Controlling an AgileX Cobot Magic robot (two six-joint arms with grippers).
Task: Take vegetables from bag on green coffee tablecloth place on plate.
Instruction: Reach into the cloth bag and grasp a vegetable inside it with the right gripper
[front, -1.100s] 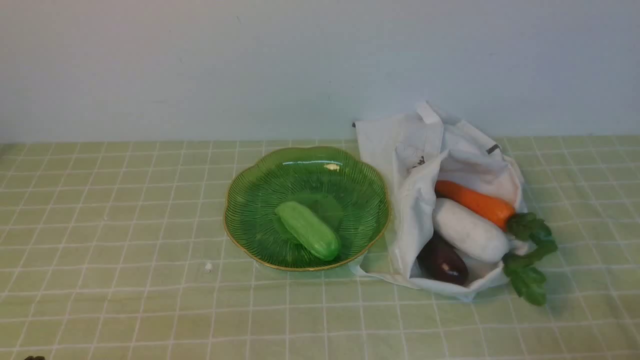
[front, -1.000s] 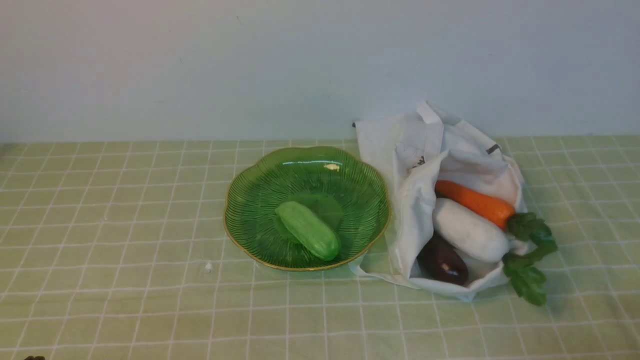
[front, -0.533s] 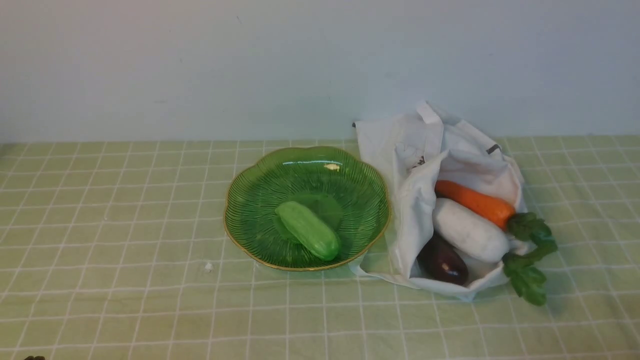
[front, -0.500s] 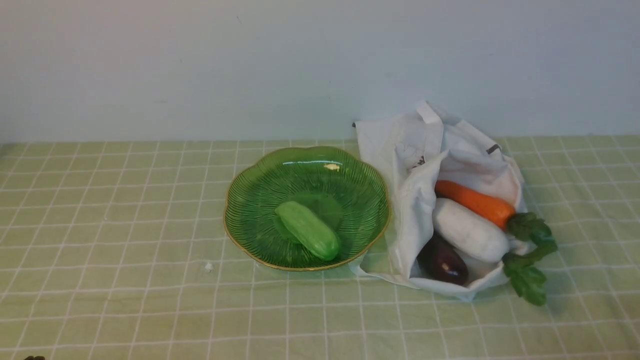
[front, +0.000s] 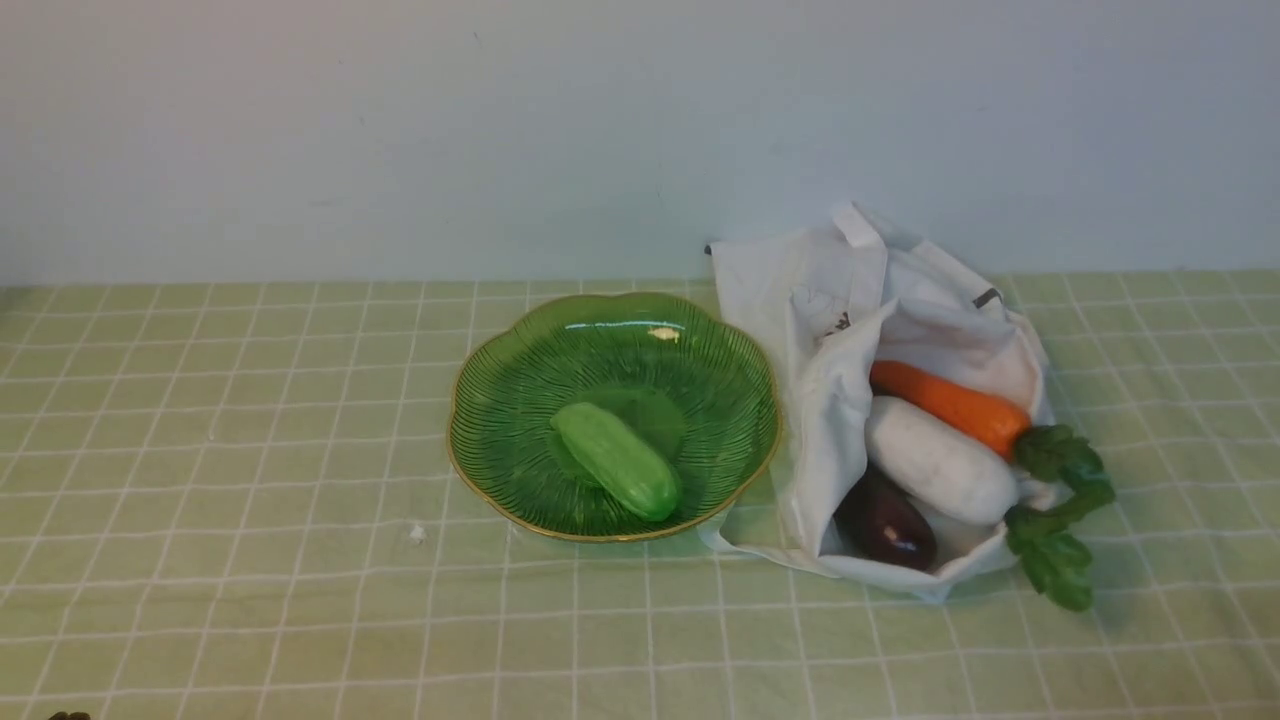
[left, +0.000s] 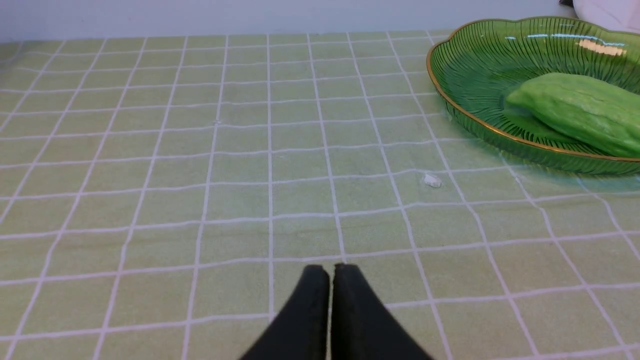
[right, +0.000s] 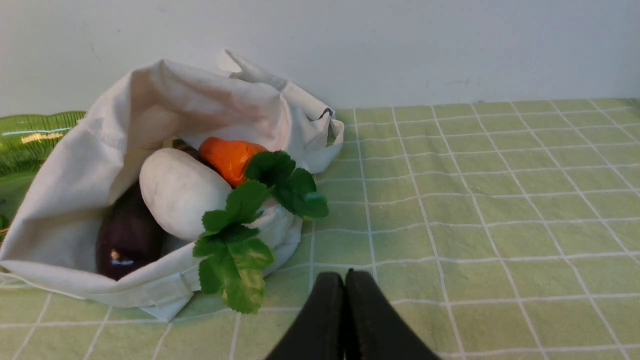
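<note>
The white bag (front: 840, 320) lies open on the pale green tablecloth (front: 250, 420), right of the green glass plate (front: 500, 400). In the bag lie an orange carrot (front: 945, 405), a white radish (front: 935, 460) and one dark purple eggplant (front: 885, 525); their leaves (front: 1060, 500) hang out. A green cucumber-like vegetable (front: 617, 460) lies on the plate. Only the tip of my left gripper shows in the front view. My left gripper (left: 330, 272) is shut and empty, low over the cloth near the plate (left: 450, 95). My right gripper (right: 344, 280) is shut and empty beside the bag (right: 75, 165).
A small white speck (front: 416, 535) lies on the cloth in front of the plate's left side. A pale wall (front: 400, 130) stands right behind the table. The dark tip of my left gripper shows at the front view's lower left corner.
</note>
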